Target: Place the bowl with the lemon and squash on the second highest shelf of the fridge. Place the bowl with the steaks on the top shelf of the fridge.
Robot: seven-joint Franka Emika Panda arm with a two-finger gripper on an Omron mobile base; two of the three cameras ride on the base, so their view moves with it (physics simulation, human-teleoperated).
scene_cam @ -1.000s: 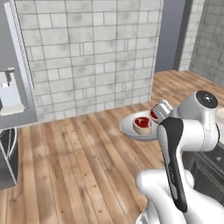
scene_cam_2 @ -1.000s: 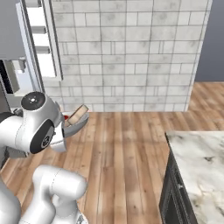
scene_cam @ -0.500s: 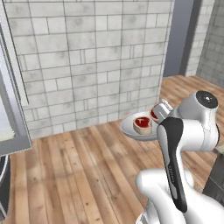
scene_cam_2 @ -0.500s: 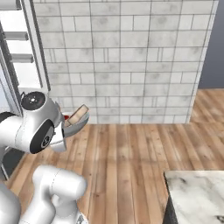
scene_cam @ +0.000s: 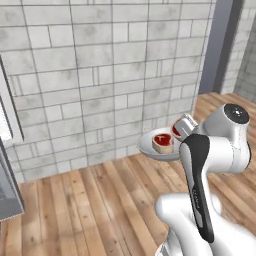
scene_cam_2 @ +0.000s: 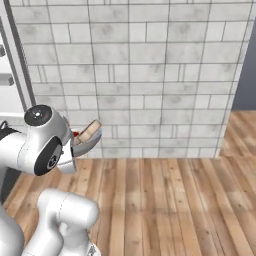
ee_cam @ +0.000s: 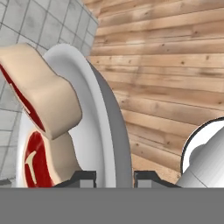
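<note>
- Gripper [ee_cam: 111, 177] clamped on the rim of the bowl with the steaks [scene_cam: 150, 145]; in the hand view one dark finger tip sits on each side of the white rim, so the bowl is pinched at its edge.
- Bowl is carried in the air, in front of the arm's upper joint, over the wood floor [scene_cam: 75, 210] and near the grey block wall [scene_cam: 100, 75]. It rests on no surface.
- Two steaks [scene_cam: 161, 141] lie in it, red faces with pale fat rims. In the hand view one steak leans against the other, close to the bowl's wall.
- Fridge: a pale vertical edge [scene_cam_2: 15, 65] at the left border of the right base view may be part of it or its door; shelves cannot be made out.
- Lemon-and-squash bowl: whether it is shelved cannot be told.
- Judgement on progress: steak bowl picked up and in transit. Left for this bowl: reach the fridge, lift to top-shelf height, set down, release.
- Risk: rim-only pinch, so tilt could slide the steaks out.
</note>
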